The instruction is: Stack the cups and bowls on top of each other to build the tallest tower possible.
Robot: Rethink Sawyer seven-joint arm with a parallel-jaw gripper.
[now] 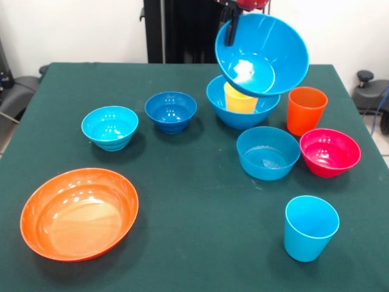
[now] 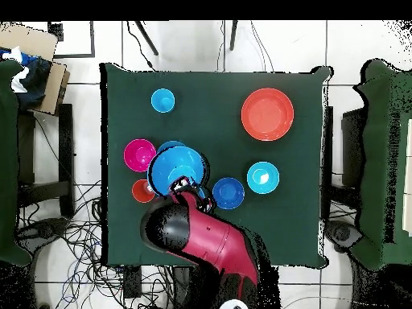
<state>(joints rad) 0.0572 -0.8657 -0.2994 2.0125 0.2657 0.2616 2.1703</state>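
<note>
The green desk (image 1: 182,243) carries nearly everything. Largest on it is the wide orange bowl (image 1: 79,213), alone at the near left of the front view. Above the far right side, the claw (image 1: 231,25) is clenched on the rim of a big blue bowl (image 1: 262,55), holding it tilted in the air with its opening toward the camera. Right under it a second big blue bowl (image 1: 242,103) sits on the desk with the yellow cup (image 1: 239,100) standing inside. In front of that is the medium light blue bowl (image 1: 268,152), with the red bowl (image 1: 330,152) just beside it on the right. To the left stand the cyan bowl (image 1: 110,127) and the dark blue bowl (image 1: 171,111), close together. The orange cup (image 1: 307,110) stands behind the red bowl; the light blue cup (image 1: 310,227) stands alone at the near right.
</note>
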